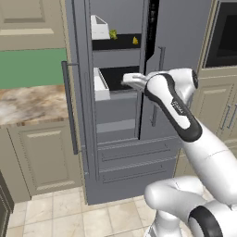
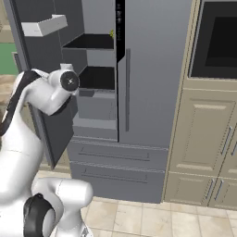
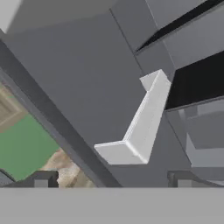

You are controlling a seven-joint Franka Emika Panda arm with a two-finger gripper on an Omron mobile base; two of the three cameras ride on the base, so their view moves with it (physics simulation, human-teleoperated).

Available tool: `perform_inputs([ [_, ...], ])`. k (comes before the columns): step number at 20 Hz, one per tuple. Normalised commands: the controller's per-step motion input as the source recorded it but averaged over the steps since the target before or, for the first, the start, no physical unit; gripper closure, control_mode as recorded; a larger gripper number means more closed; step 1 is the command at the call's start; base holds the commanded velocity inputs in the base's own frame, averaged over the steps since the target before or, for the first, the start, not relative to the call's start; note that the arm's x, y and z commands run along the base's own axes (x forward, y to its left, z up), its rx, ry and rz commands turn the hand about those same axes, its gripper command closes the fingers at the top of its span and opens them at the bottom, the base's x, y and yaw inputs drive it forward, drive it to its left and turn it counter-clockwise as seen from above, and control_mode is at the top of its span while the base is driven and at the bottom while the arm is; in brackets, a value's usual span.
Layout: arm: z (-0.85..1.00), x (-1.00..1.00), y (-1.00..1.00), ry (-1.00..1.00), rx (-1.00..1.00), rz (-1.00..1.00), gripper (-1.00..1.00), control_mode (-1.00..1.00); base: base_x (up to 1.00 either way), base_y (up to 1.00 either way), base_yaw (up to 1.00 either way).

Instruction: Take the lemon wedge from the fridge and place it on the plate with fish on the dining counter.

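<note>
Left base view — tiny yellow lemon wedge (image 1: 135, 40)

The fridge (image 1: 125, 152) stands tall and grey, its left door swung wide open, the right one shut with its long bar handle upright. Inside, dark shelves sit over two closed lower drawers. On the upper shelf, toward its right end, lies the lemon wedge (image 1: 135, 40), tiny and bright yellow, well apart from the white bins (image 1: 99, 28) on the open door.
</note>
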Motion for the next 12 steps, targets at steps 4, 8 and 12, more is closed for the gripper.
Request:
perform_inputs([
  [4, 0.33, -0.61, -1.0, -0.18, -0.23, -0.05, -1.0, -1.0, 0.0, 0.0, 0.0],
  [8, 0.0, -0.27, -1.0, 0.06, -0.36, -0.02, -1.0, -1.0, 0.0, 0.0, 0.0],
  [12, -0.15, -0.17, -1.0, 0.18, -0.44, -0.16, -1.0, -1.0, 0.0, 0.0, 0.0],
])
